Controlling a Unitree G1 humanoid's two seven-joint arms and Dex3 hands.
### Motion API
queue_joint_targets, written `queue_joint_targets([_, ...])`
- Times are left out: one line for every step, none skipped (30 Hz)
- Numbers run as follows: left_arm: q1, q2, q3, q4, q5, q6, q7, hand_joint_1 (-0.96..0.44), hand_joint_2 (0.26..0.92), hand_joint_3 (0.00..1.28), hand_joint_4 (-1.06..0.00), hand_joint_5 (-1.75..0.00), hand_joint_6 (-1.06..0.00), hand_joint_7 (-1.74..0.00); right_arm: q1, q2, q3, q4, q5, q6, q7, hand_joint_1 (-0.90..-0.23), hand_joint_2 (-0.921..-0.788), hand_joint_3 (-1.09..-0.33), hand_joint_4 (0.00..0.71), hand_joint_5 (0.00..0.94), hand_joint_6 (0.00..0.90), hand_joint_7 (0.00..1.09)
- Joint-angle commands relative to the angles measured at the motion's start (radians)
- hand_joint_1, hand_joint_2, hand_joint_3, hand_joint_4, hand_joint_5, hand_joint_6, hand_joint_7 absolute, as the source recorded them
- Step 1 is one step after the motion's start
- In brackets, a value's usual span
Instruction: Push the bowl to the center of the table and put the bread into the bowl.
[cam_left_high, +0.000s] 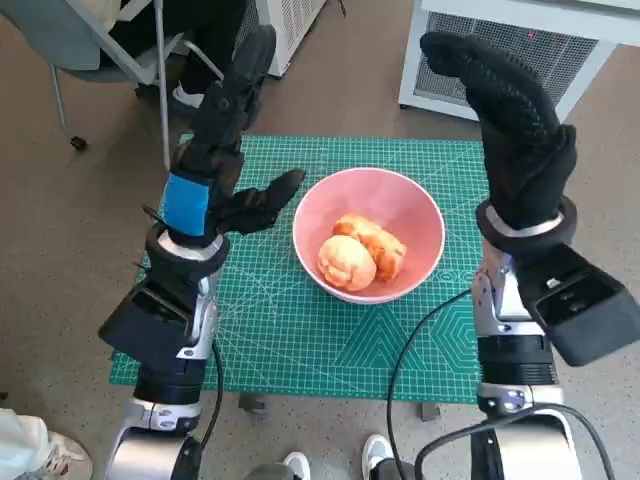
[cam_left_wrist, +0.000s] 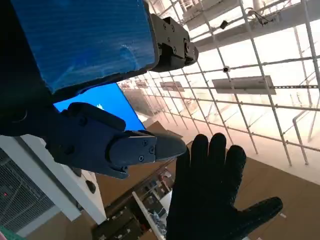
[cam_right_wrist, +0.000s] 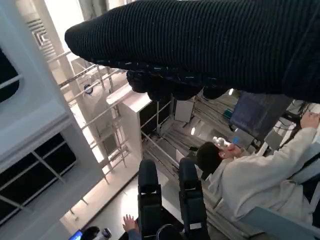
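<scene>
The left hand (cam_left_high: 235, 130) is covering part of the table's (cam_left_high: 300, 330) far left edge, and the right hand (cam_left_high: 515, 130) is hiding its far right corner. In the bowl (cam_left_high: 368, 235), one bread (cam_left_high: 347, 262) is overlapping another (cam_left_high: 378, 243).

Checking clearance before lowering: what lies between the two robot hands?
In the head view, the pink bowl with bread sits on the green mat between the left robot hand and right robot hand.

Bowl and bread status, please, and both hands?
Left hand and right hand raised, empty. Bread in pink bowl, mid-table. Nothing obstructing.
</scene>
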Motion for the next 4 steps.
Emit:
queue_joint_targets([0.009, 0.004, 0.008, 0.009, -0.017, -0.021, -0.009, -0.56, 0.921, 0.35, -0.21, -0.02, -0.29, -0.03, 0.02, -0.002, 0.005, 0.004, -0.006, 0.006, 0.001, -0.548, -0.921, -0.799, 0.172, 0.199, -0.001, 0.59])
queue_joint_targets([0.01, 0.004, 0.009, 0.009, -0.021, -0.021, -0.011, -0.56, 0.921, 0.35, -0.21, -0.02, -0.29, -0.03, 0.022, -0.001, 0.005, 0.002, -0.006, 0.008, 0.001, -0.548, -0.921, -0.799, 0.172, 0.198, -0.001, 0.59])
queue_joint_targets([0.011, 0.004, 0.01, 0.009, -0.024, -0.022, -0.013, -0.56, 0.921, 0.35, -0.21, -0.02, -0.29, -0.03, 0.023, 0.0, 0.006, 0.0, -0.006, 0.009, 0.0, -0.548, -0.921, -0.799, 0.173, 0.197, -0.001, 0.59])
queue_joint_targets([0.012, 0.003, 0.01, 0.008, -0.025, -0.022, -0.013, -0.56, 0.921, 0.35, -0.21, -0.02, -0.29, -0.03, 0.025, 0.001, 0.006, -0.004, -0.006, 0.01, -0.001, -0.548, -0.921, -0.799, 0.174, 0.196, -0.001, 0.59])
